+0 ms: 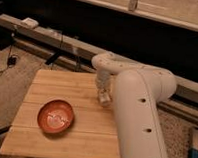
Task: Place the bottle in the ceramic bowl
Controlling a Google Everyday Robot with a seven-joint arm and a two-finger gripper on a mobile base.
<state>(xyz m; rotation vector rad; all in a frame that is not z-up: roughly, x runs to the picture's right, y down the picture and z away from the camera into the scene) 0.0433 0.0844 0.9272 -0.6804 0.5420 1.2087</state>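
The ceramic bowl [56,116] is orange-red with pale marks inside and sits on the front left of the wooden table [67,89]. The bottle [106,98] shows as a small whitish shape at the table's right side, right at the tip of my gripper [103,95]. The gripper hangs down from the white wrist over that spot, well to the right of the bowl and a little farther back. The wrist hides part of the bottle.
My thick white arm [140,115] covers the table's right edge. A long dark rail [54,38] with cables runs behind the table. The floor [13,71] around it is speckled carpet.
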